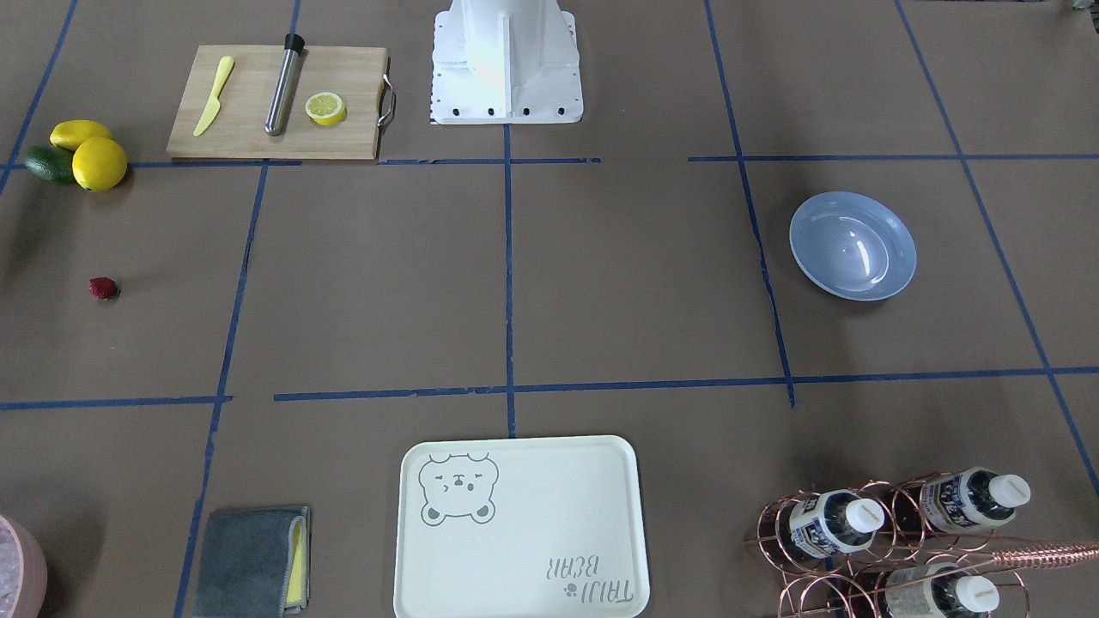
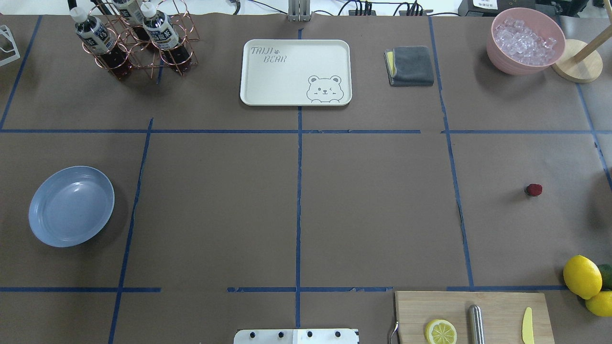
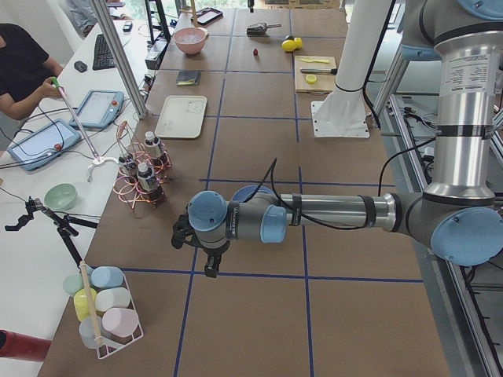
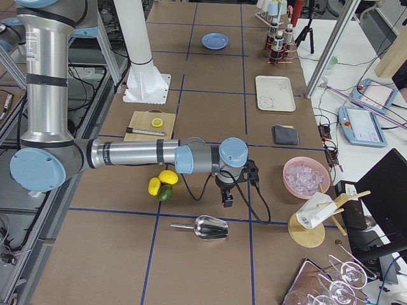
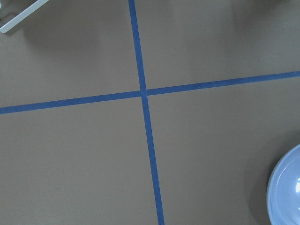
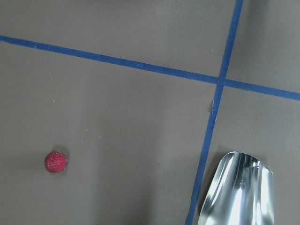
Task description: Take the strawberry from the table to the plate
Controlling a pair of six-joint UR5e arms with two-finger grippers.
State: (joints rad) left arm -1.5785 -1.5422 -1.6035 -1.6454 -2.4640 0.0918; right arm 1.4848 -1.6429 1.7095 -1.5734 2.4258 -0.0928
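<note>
The strawberry [image 2: 533,190], tiny and dark red, lies alone on the brown-paper table [image 2: 373,210] on the robot's right side; the front-facing view has the strawberry [image 1: 103,288] at far left, and the right wrist view has the strawberry [image 6: 56,162] at lower left. The light-blue plate [image 2: 71,206] sits empty on the robot's left side, the plate [image 1: 853,246] at right in the front-facing view. My right gripper [image 4: 227,202] hangs over the table near the lemons. My left gripper [image 3: 211,271] hovers close to the plate [image 3: 250,191]. Only the side views show either gripper, so I cannot tell open or shut.
A wooden cutting board [image 2: 473,315] holds a lemon half, a metal rod and a yellow knife. Two lemons [image 2: 582,276] and an avocado lie at the right edge. A bear-print tray [image 2: 295,71], a bottle rack [image 2: 134,38], a grey cloth [image 2: 410,66], an ice bowl [image 2: 525,40] and a metal scoop [image 4: 205,227] stand around.
</note>
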